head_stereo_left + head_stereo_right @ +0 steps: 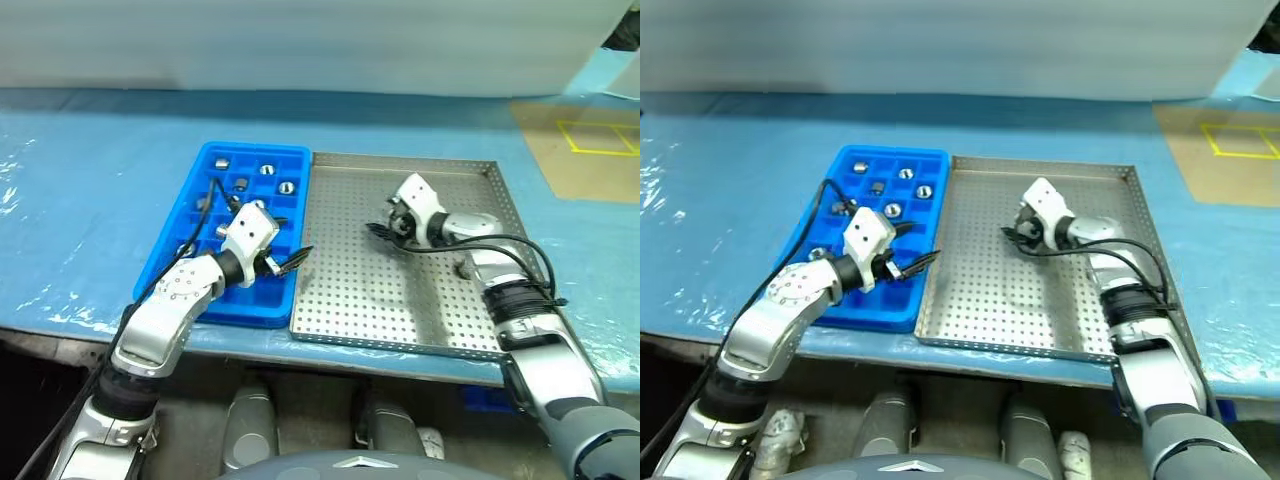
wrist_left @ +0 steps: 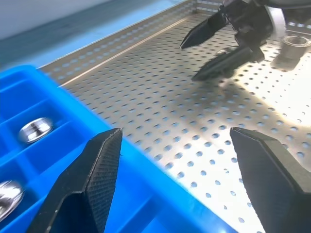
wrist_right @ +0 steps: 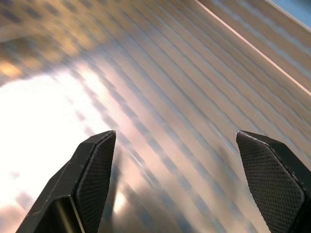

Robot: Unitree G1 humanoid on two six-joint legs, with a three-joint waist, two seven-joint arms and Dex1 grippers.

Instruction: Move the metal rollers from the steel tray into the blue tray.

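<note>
The blue tray lies left of the steel tray, the two side by side. Several metal rollers sit in the blue tray's far compartments. One roller stands on the perforated steel floor, just behind my right gripper. My left gripper hovers over the blue tray's right edge, pointing toward the steel tray, open and empty. My right gripper hangs low over the middle of the steel tray, pointing left, also open with nothing between its fingers.
Both trays rest on a table with a blue plastic cover, close to its front edge. A brown surface with yellow tape lies at the far right. A pale wall runs along the back.
</note>
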